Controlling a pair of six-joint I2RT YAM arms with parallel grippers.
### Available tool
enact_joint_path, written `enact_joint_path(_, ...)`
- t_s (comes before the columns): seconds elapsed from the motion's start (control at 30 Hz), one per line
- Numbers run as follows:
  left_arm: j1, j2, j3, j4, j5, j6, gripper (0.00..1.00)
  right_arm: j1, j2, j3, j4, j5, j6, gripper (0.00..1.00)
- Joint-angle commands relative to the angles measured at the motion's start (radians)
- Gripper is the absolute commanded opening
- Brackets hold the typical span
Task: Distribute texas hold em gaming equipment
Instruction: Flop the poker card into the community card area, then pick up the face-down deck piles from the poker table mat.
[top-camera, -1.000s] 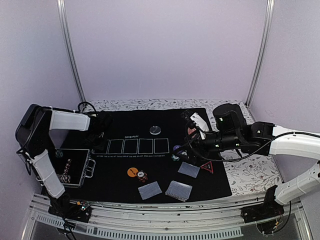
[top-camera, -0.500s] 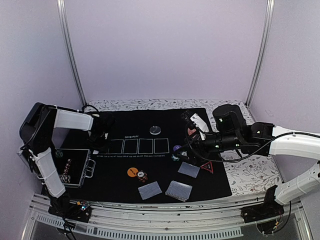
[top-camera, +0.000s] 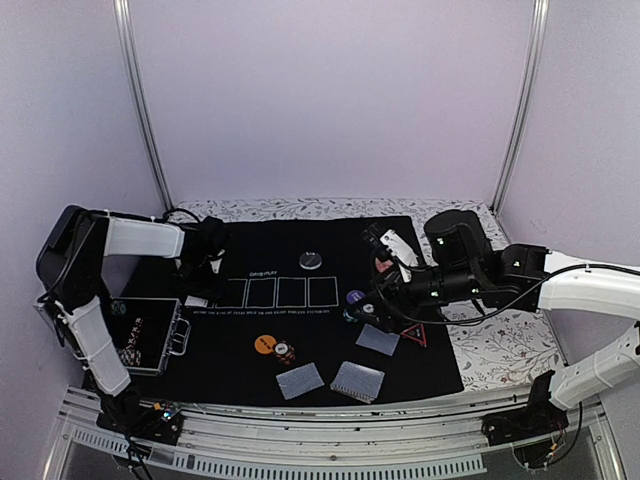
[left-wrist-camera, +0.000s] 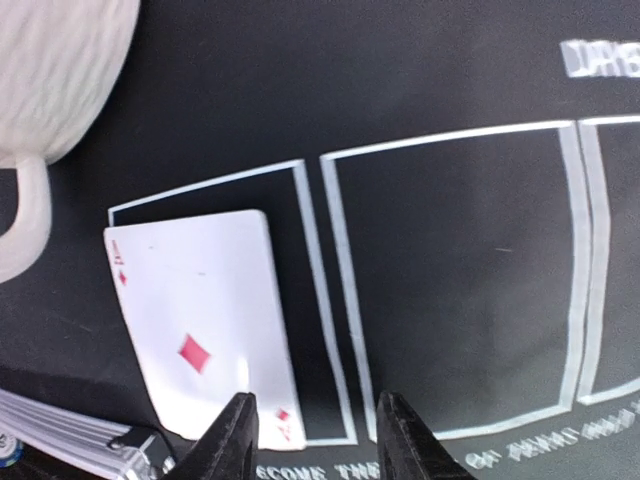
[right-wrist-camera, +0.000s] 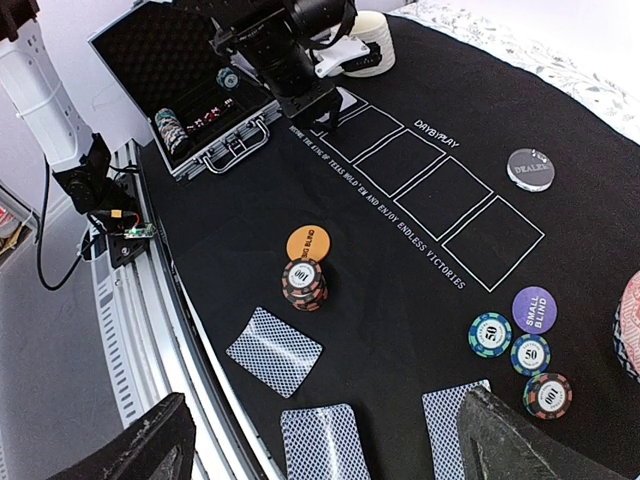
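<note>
The ace of diamonds lies face up on the black mat, its corner just beside the left gripper, whose fingers stand apart, empty.

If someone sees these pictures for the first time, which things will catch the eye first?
The face-up ace of diamonds stands out, white on the black mat, lying in the leftmost outlined box close by the open left gripper. Three face-down cards lie near the mat's front edge, and an open chip case sits at its left side.
</note>
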Motion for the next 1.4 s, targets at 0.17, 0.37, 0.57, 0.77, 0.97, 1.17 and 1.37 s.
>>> enact_joint_path(0.17,-0.012,-0.278,0.009,0.055,0.285,0.01,0.43,0.015,0.172,0.102,-0.289,0.105,0.203,0.91)
enact_joint_path(0.37,-0.119,-0.456,-0.068,0.144,0.453,0.051,0.5,0.015,0.172,-0.038,-0.288,0.081,0.436,0.91)
enact_joint_path(0.57,-0.253,-0.536,-0.153,0.281,0.528,0.084,0.64,0.016,0.135,-0.215,-0.09,-0.045,0.562,0.9)
enact_joint_path(0.77,-0.361,-0.528,-0.167,0.346,0.557,0.12,0.75,0.023,0.186,-0.302,0.018,-0.09,0.621,0.87)
enact_joint_path(0.97,-0.471,-0.541,-0.18,0.39,0.627,0.259,0.76,0.027,0.16,-0.302,0.026,-0.109,0.583,0.88)
enact_joint_path(1.17,-0.501,-0.625,-0.231,0.489,0.72,0.322,0.77,0.084,0.122,-0.2,-0.098,0.001,0.337,0.99)
enact_joint_path(1.37,-0.501,-0.689,-0.276,0.526,0.669,0.327,0.8,0.134,0.223,-0.122,-0.171,0.113,0.067,0.99)
